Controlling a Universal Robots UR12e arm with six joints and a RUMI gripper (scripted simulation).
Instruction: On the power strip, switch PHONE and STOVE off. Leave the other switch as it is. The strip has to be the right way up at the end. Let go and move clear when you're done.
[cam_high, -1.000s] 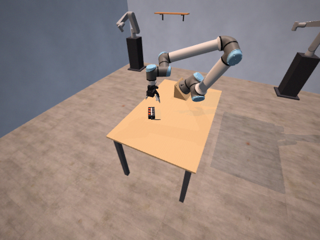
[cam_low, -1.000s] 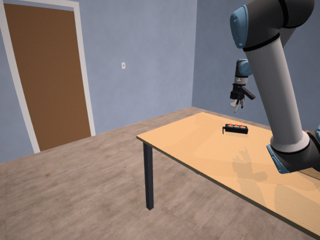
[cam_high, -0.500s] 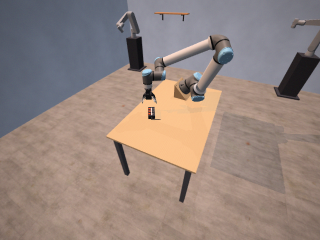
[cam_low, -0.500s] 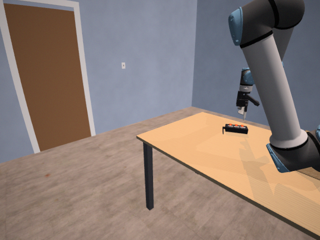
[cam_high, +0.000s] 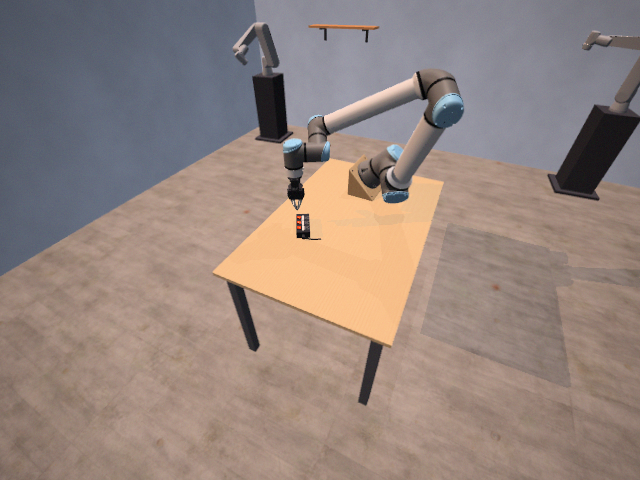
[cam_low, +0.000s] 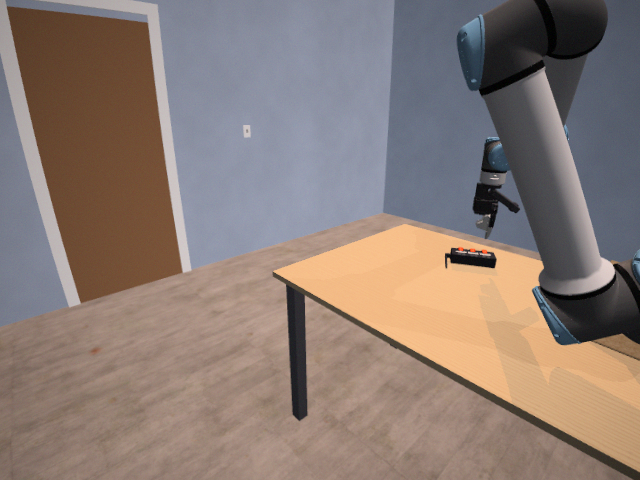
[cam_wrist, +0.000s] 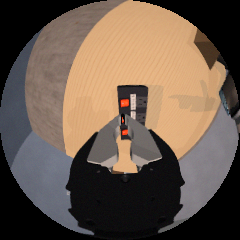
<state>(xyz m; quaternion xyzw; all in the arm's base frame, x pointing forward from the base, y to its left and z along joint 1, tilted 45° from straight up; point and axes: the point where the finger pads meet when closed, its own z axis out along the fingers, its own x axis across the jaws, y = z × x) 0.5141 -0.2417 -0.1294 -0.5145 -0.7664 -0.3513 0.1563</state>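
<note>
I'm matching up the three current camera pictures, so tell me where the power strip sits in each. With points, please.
Top: just left of centre, the power strip (cam_high: 308, 230) (cam_low: 473, 259) (cam_wrist: 133, 90).
Exterior: right of centre.
Wrist: near the middle, partly hidden by the gripper (cam_high: 296, 208) (cam_low: 487, 236) (cam_wrist: 122, 114).
Shared landmark: the wooden table (cam_high: 356, 273) (cam_low: 372, 279) (cam_wrist: 100, 65).

Blue walls (cam_high: 155, 62) (cam_low: 289, 77) surround a wooden table (cam_high: 330, 279) (cam_low: 361, 279) on grey-brown flooring (cam_high: 129, 361) (cam_low: 155, 387).
</note>
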